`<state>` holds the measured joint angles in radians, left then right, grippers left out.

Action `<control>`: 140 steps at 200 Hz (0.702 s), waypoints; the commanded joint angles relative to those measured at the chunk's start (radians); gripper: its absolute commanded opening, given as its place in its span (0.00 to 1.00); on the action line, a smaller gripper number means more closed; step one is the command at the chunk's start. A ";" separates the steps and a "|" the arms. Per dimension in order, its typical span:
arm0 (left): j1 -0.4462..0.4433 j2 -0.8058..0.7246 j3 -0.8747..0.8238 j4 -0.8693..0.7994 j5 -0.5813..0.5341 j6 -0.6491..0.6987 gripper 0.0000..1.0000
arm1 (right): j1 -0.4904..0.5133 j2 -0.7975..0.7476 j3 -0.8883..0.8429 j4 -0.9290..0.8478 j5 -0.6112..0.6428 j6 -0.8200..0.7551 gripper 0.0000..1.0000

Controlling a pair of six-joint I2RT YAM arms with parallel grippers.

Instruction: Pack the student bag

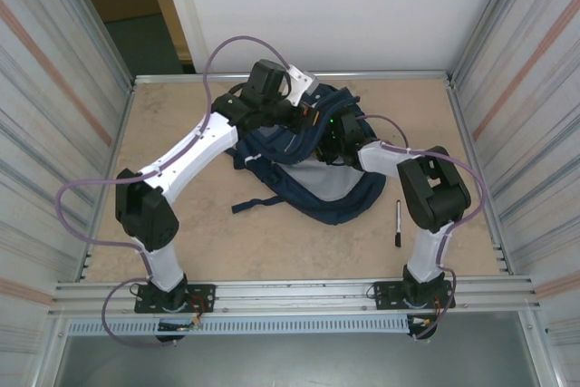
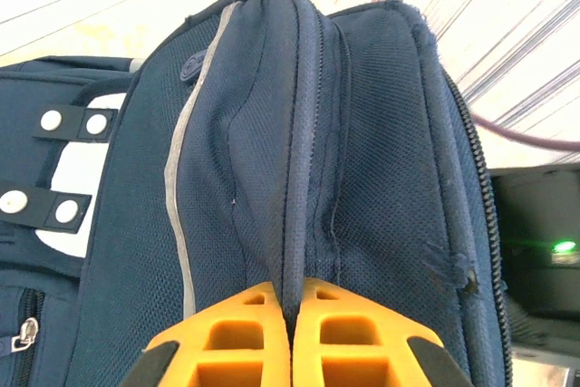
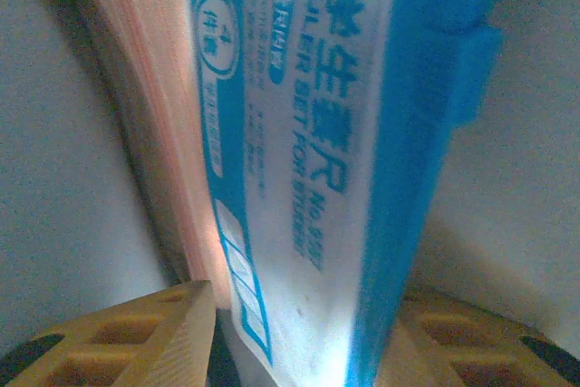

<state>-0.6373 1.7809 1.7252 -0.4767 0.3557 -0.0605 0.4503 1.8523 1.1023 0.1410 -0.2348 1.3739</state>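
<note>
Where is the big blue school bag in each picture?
Top external: the student bag lies mid-table, between the two arms.
Left wrist: the student bag is up close, its seam pinched in the shut left pincer.
Right wrist: a ruler packet stands between the right pincer's fingers; the pale grey around it may be bag lining, I cannot tell.
Shared landmark: the green light on the right arm, beside the bag.

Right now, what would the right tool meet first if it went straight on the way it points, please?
The blue-and-white ruler set packet, standing between its fingers; depth beyond it is unclear.
</note>
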 commanded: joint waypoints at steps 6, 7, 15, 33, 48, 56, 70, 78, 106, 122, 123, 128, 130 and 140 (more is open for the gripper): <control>0.014 -0.062 -0.050 0.075 -0.050 0.027 0.00 | -0.022 -0.116 0.008 -0.153 -0.016 -0.128 0.48; 0.014 -0.063 -0.052 0.076 -0.049 0.026 0.00 | -0.023 -0.121 0.007 -0.156 -0.015 -0.133 0.48; 0.016 -0.069 -0.068 0.084 -0.047 0.021 0.00 | -0.015 -0.159 -0.011 -0.185 0.002 -0.168 0.48; 0.016 -0.085 -0.117 0.123 -0.041 0.018 0.00 | -0.015 -0.246 -0.039 -0.250 0.030 -0.275 0.48; 0.015 -0.088 -0.146 0.141 -0.029 0.008 0.00 | -0.029 -0.332 -0.073 -0.310 0.055 -0.339 0.49; 0.016 -0.088 -0.152 0.139 -0.017 0.001 0.00 | -0.037 -0.383 -0.103 -0.332 0.066 -0.377 0.49; 0.016 -0.087 -0.174 0.140 0.004 -0.013 0.00 | -0.064 -0.457 -0.148 -0.363 0.052 -0.478 0.49; 0.015 -0.088 -0.192 0.145 0.014 -0.027 0.00 | -0.082 -0.493 -0.161 -0.401 0.029 -0.550 0.49; 0.002 -0.096 -0.261 0.142 0.028 -0.035 0.00 | -0.123 -0.639 -0.206 -0.574 0.127 -0.761 0.50; -0.023 -0.116 -0.341 0.196 -0.010 -0.028 0.00 | -0.189 -0.711 -0.230 -0.626 0.155 -0.804 0.51; -0.025 -0.116 -0.346 0.200 -0.010 -0.028 0.00 | -0.194 -0.716 -0.231 -0.628 0.156 -0.806 0.51; -0.032 -0.119 -0.377 0.227 -0.012 -0.034 0.00 | -0.216 -0.734 -0.236 -0.640 0.160 -0.813 0.51; -0.034 -0.118 -0.387 0.237 -0.010 -0.036 0.00 | -0.223 -0.741 -0.236 -0.644 0.162 -0.814 0.51; -0.043 -0.113 -0.424 0.278 0.000 -0.057 0.00 | -0.265 -0.771 -0.236 -0.659 0.164 -0.827 0.52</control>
<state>-0.6605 1.7054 1.3926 -0.2787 0.3744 -0.0837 0.2695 1.1603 0.8764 -0.3927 -0.1322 0.6815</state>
